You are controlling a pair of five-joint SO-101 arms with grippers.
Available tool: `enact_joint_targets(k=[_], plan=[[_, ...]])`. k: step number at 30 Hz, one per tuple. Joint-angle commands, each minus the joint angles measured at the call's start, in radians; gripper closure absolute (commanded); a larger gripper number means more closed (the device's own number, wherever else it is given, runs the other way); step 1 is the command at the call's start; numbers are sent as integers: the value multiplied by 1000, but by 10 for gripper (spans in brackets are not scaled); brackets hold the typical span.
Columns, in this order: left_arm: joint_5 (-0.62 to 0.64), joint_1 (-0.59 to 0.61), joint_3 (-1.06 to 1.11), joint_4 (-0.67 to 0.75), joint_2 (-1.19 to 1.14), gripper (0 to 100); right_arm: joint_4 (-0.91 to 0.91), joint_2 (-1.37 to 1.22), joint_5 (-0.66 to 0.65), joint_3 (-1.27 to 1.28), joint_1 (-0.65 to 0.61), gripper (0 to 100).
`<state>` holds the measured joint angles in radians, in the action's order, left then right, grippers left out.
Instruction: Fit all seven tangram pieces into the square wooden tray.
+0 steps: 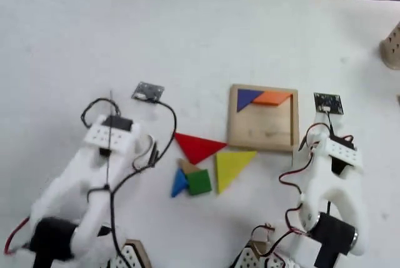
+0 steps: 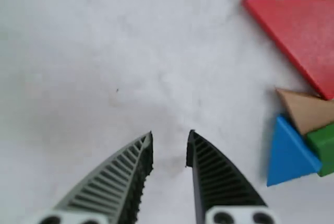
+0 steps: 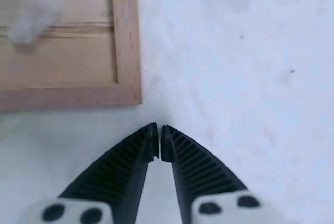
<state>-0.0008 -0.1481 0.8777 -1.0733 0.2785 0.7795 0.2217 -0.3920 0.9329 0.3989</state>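
Two pieces sat in the square wooden tray point(image 1: 262, 135), a dark blue piece point(image 1: 248, 98) and an orange piece point(image 1: 275, 97) along its 12 o'clock edge. Five waited on the white table point(image 1: 187, 43) at its 8 o'clock. The left tool point(image 2: 169, 148) hung slightly parted and empty at 9 o'clock of the red triangle point(image 1: 199, 146). The right tool point(image 3: 158, 143) was pinched closed on nothing just off the tray's 5 o'clock corner.

Trouble spot, I'd say: the tan wedge point(image 1: 187, 167), small blue triangle point(image 1: 179, 183) and green square point(image 1: 199, 182) touched, so lifting one could drag its neighbours. Flat, smooth painted wood might slip off ribbed fingers point(image 2: 209, 166), and the raised rim could snag a tilted yellow triangle point(image 1: 231, 165).
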Motion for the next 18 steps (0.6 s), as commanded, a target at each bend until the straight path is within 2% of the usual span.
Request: enact_joint_targets(k=[1, 4, 6, 10, 16, 18], plan=[[-3, -21, 98, 46, 271, 876, 47, -45, -12, -89, 5, 981], [-2, -79, 129, 37, 348, 854, 51, -61, -12, -95, 4, 981], [9, -131, 132, 5, 366, 803, 51, -59, -12, -95, 4, 981], [153, -236, 127, -20, 371, 680, 51, -61, -12, -95, 2, 981], [394, -410, 51, -17, 366, 669, 50, -61, -12, -95, 2, 981], [419, -453, 52, -17, 366, 669, 50, -61, -12, -95, 5, 981]])
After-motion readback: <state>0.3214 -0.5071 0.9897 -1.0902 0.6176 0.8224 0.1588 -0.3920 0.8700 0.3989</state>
